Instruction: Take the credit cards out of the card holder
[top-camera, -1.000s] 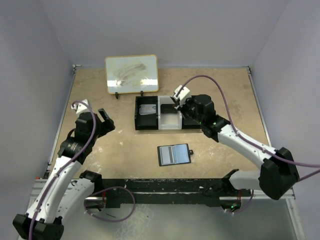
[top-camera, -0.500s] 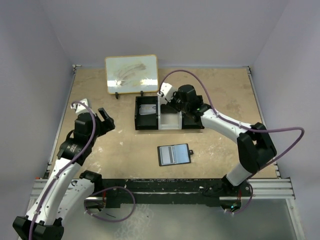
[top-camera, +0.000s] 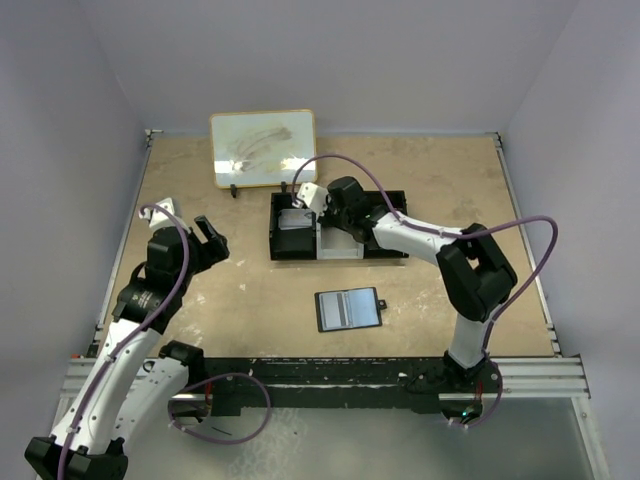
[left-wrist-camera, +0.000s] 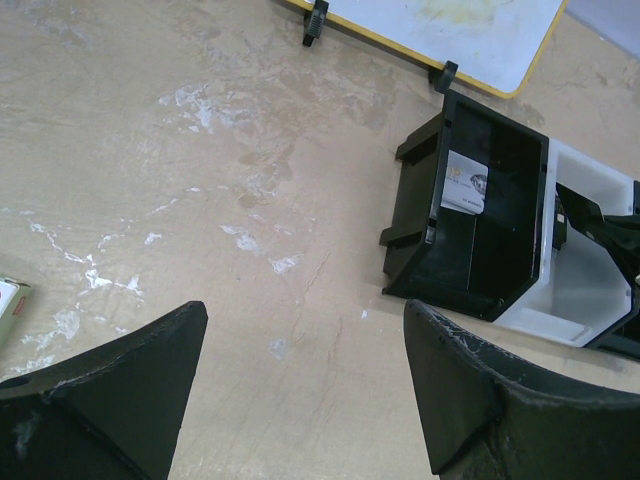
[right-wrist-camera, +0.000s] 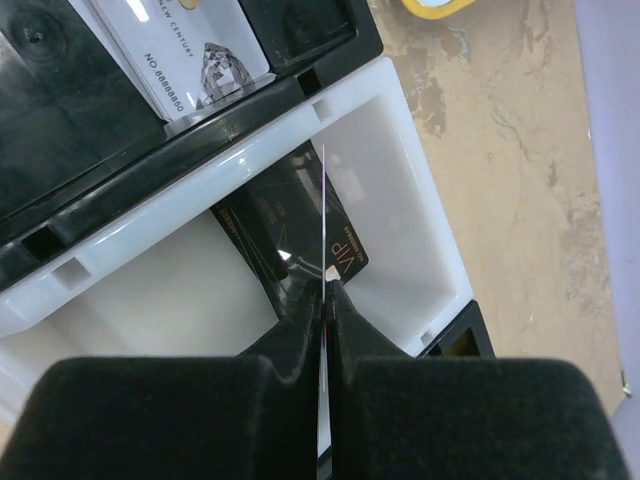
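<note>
**Q:** What did the overhead camera show?

**A:** A small flat black folding card holder (top-camera: 348, 309) lay open on the tan table (top-camera: 250, 290), near its centre and well apart from both arms. Beyond it sat a black-and-white three-compartment tray (top-camera: 292, 253), with the right gripper (top-camera: 316, 212) over it. The left gripper (top-camera: 212, 238) hovered at the left. A yellow-framed whiteboard (top-camera: 263, 148) stood at the far edge.

**Q:** And the left wrist camera?

**A:** Its dark fingers (left-wrist-camera: 110, 390) were spread wide above bare table. A white printed card (left-wrist-camera: 463, 182) leaned inside the tray's black left compartment.

**Q:** The right wrist camera?

**A:** Its fingers were pinched together on a thin card (right-wrist-camera: 323, 220) seen edge-on, above the white middle compartment, where a black card (right-wrist-camera: 290, 235) lay.
</note>
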